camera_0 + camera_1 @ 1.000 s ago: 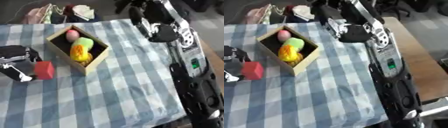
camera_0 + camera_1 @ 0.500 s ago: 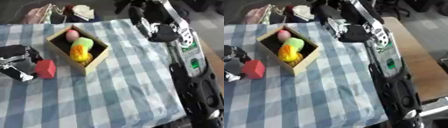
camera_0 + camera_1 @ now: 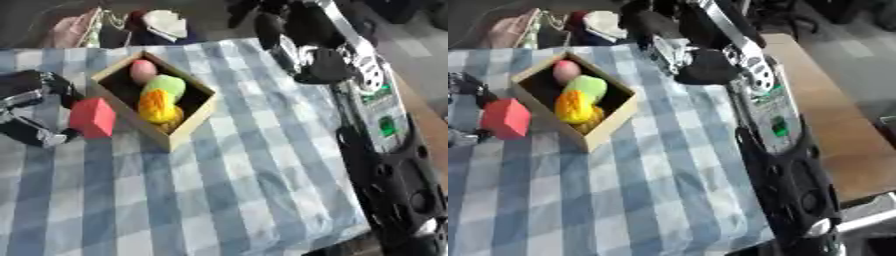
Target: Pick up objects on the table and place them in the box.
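Nearest is the blue/white checked cloth (image 3: 219, 190) over the table, bare across the front half. The robot's right arm runs up the right side of both views, past a silver segment w/ a green patch, to the far edge.

Mid-left: left hand (image 3: 35, 112) comes in from the left edge, black w/ silver parts. Its fingers are curled round a red block (image 3: 93, 117), thumb side below, fingers above; the block is pinched between them and sits tilted, just beside the near-left wall of the box, abt level w/ its rim. The block is held clear of the cloth.

Wooden box (image 3: 188, 127) sits askew on the cloth, one corner pointing toward the robot. Inside, near to far: a yellow/orange object (image 3: 157, 106), a green rounded one (image 3: 164, 85) touching it, then a pink egg-shaped one (image 3: 143, 71) in the far corner.

Far right: right hand (image 3: 262, 12) is up near the top edge beyond the table's far edge, well apart from the box; dark and blurred, can't tell its finger state.

Far left, beyond the cloth: a heap of bags or cloth items (image 3: 122, 25), pink, dark and white.
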Robot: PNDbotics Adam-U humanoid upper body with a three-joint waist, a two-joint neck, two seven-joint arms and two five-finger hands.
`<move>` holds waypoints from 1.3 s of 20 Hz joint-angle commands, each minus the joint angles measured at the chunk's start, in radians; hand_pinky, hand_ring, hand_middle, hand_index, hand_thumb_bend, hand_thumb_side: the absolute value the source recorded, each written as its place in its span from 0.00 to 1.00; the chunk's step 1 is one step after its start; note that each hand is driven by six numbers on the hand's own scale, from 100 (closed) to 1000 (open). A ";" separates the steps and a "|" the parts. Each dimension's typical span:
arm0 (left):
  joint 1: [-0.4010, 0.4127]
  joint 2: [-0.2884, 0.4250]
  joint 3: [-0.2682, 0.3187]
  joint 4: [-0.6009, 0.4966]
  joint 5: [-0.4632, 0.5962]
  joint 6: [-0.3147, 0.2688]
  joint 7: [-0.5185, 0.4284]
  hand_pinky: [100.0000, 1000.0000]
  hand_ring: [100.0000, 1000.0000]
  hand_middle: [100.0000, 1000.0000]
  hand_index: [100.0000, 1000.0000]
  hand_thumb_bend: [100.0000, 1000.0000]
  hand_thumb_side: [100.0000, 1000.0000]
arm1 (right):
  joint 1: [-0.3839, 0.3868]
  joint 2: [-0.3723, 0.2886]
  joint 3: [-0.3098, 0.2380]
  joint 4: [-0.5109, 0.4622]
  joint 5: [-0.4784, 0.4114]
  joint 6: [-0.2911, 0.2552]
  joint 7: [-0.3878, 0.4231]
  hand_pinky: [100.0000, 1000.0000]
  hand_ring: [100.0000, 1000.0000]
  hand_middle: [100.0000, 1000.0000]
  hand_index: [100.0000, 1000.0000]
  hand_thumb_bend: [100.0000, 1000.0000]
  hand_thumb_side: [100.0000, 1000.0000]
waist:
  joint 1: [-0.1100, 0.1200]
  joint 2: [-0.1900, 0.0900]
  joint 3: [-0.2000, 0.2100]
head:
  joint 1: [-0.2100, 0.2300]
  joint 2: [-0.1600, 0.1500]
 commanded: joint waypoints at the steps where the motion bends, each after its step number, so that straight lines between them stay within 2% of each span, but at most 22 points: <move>1: -0.062 -0.017 0.038 0.027 -0.024 -0.053 -0.070 0.67 0.52 0.47 0.65 0.00 0.15 | -0.011 -0.002 -0.001 -0.011 -0.007 -0.001 0.001 0.74 0.57 0.65 0.83 0.00 0.36 | 0.006 -0.006 -0.006 | 0.010 -0.002; 5: -0.126 -0.101 0.073 0.121 -0.122 0.003 0.018 0.67 0.53 0.49 0.68 0.00 0.16 | -0.009 0.015 0.006 -0.016 -0.013 0.001 0.008 0.74 0.57 0.65 0.83 0.00 0.36 | -0.001 -0.005 -0.019 | 0.026 -0.004; 10: -0.159 -0.176 0.109 0.221 -0.266 0.069 0.147 0.68 0.56 0.54 0.71 0.00 0.16 | -0.008 0.034 0.012 -0.027 -0.022 0.002 0.015 0.74 0.57 0.65 0.83 0.00 0.36 | -0.007 -0.004 -0.044 | 0.047 -0.010; 16: -0.163 -0.194 0.139 0.291 -0.416 0.166 0.307 0.73 0.65 0.69 0.85 0.00 0.13 | -0.006 0.041 0.014 -0.033 -0.022 0.006 0.018 0.74 0.57 0.65 0.83 0.00 0.37 | -0.006 -0.003 -0.050 | 0.049 -0.011; 20: -0.160 -0.185 0.142 0.300 -0.465 0.188 0.374 0.76 0.71 0.78 0.89 0.00 0.12 | -0.004 0.040 0.012 -0.031 -0.020 0.006 0.017 0.74 0.57 0.65 0.83 0.00 0.37 | -0.006 -0.003 -0.046 | 0.044 -0.011; 21: -0.159 -0.183 0.143 0.301 -0.470 0.186 0.383 0.78 0.73 0.81 0.91 0.00 0.23 | -0.004 0.039 0.012 -0.031 -0.020 0.006 0.017 0.74 0.57 0.65 0.83 0.00 0.37 | -0.006 -0.003 -0.044 | 0.043 -0.011; 26: -0.152 -0.171 0.134 0.284 -0.480 0.151 0.420 0.81 0.78 0.88 0.94 0.00 0.47 | -0.003 0.037 0.012 -0.029 -0.017 0.006 0.016 0.74 0.57 0.65 0.83 0.00 0.37 | -0.007 -0.005 -0.037 | 0.038 -0.011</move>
